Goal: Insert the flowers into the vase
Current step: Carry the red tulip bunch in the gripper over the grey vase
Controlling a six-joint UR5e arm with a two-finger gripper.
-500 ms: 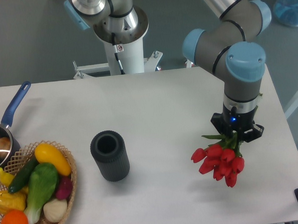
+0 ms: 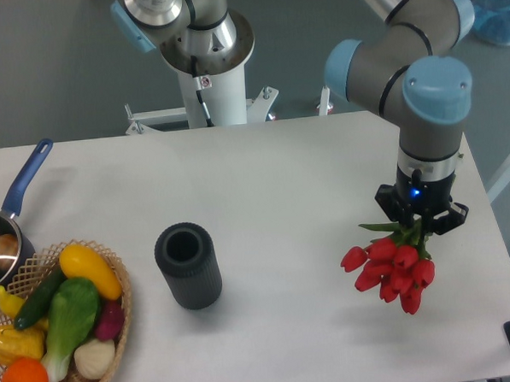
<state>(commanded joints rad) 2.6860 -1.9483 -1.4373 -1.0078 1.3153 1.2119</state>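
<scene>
The claw (image 2: 422, 221) is clamped round the stems of the red tulips (image 2: 393, 269), hanging over the bench (image 2: 280, 181), well apart from the ribbed grey vase (image 2: 189, 265)

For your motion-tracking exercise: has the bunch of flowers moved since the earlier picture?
Yes. The flowers, held by the tool, have shifted right, farther from the vase, which stands where it was.

A single fixed camera is looking down from high at the table's (image 2: 263, 173) near side, facing the arm's base (image 2: 206, 65) at the far edge, taking in nearly the whole tabletop.
</scene>
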